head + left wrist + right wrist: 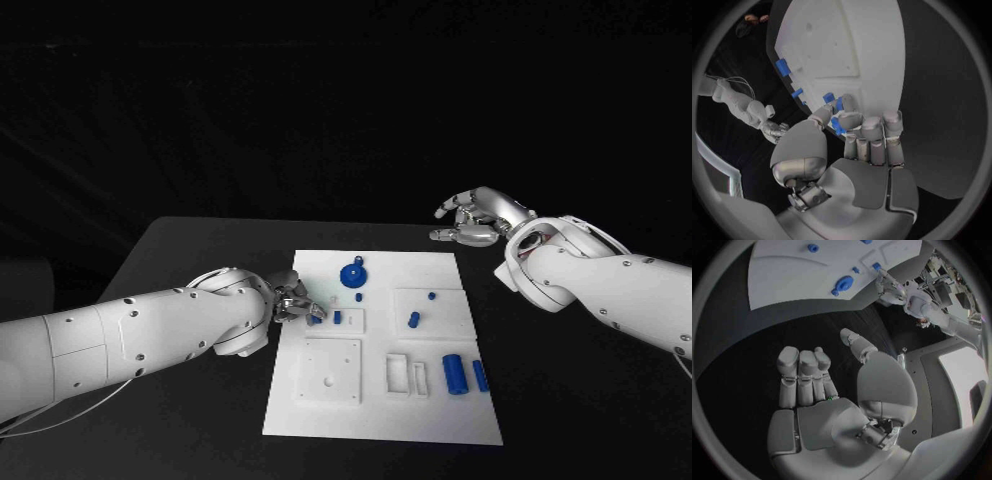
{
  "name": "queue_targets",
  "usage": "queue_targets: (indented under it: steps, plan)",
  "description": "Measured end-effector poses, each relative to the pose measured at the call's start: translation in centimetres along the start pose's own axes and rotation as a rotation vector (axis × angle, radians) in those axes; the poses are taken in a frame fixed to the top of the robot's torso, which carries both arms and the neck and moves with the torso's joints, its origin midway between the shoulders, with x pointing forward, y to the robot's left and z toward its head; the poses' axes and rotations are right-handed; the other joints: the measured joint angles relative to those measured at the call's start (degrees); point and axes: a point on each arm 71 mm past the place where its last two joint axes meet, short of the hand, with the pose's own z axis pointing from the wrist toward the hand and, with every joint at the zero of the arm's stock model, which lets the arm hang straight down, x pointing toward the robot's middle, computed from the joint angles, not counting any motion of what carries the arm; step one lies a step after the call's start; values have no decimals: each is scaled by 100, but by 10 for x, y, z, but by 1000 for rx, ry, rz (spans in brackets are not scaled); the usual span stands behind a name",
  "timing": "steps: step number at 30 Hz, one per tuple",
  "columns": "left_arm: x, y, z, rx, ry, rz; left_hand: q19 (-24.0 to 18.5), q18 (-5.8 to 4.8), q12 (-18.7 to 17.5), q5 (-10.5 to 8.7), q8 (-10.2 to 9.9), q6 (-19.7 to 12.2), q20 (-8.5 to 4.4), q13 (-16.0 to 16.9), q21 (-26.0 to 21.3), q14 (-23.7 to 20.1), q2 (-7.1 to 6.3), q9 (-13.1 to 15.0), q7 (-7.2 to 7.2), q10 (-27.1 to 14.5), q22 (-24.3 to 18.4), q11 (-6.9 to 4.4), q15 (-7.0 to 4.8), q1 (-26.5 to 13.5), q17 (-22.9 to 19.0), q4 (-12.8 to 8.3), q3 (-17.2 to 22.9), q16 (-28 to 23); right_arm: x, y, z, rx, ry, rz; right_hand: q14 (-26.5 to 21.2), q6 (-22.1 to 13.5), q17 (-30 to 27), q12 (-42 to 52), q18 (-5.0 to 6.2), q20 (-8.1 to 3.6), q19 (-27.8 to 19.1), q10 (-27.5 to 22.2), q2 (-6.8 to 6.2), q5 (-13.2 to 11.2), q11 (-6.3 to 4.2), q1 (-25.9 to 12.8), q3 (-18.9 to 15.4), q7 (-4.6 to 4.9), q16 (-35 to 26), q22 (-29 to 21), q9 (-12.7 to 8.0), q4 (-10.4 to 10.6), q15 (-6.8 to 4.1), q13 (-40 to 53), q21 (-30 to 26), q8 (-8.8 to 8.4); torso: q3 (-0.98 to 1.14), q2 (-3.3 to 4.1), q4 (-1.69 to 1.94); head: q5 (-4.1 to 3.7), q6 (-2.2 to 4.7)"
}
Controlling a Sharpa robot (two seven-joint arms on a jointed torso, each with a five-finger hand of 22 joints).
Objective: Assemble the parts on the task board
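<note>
The white task board (pixel 378 400) lies in the middle of the black table. My left hand (pixel 293 303) hovers at the board's left edge and pinches a small blue part (pixel 836 125) between thumb and fingers, just above the board (pixel 839 45). On the board there are a round blue part (pixel 352 274), small blue pegs (pixel 414 320) and two blue cylinders (pixel 453 373). My right hand (pixel 476 215) hangs past the board's far right corner, its fingers loosely bent and apart from the thumb, holding nothing (pixel 817 385).
Raised white blocks (pixel 330 370) and a slotted white holder (pixel 407 373) stand on the near half of the board. Bare black table (pixel 577 400) lies on either side. The right wrist view shows the round blue part (pixel 844 284) and my left hand (pixel 889 290).
</note>
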Motion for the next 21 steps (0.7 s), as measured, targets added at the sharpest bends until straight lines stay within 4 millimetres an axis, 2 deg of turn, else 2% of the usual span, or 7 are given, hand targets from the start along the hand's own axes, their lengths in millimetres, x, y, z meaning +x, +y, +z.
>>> queue_targets:
  steps: [12,21]
  plan:
    - [-1,1,1,-4,5,21,0,-1,0,-11,-2,-3,0,-14,0,-11,-91,-5,-2,0,-6,1,11,103,-5,-40,-40,22,0,0,0,0,0,0,0,0,-1,0,-1,1,-1,0,0,22,0,0,-16,0,0,0,0,16,0,-5,0,0,0,0,4,4,-3]
    - [-2,0,2,-3,11,32,0,-1,0,-12,-3,-10,0,-19,0,-20,-97,-5,-9,0,-6,2,22,110,-5,-40,-40,22,0,0,0,0,1,0,0,0,-1,0,-1,2,-2,0,0,22,0,0,-16,0,0,-1,-5,16,0,-5,0,0,-1,0,3,11,1]
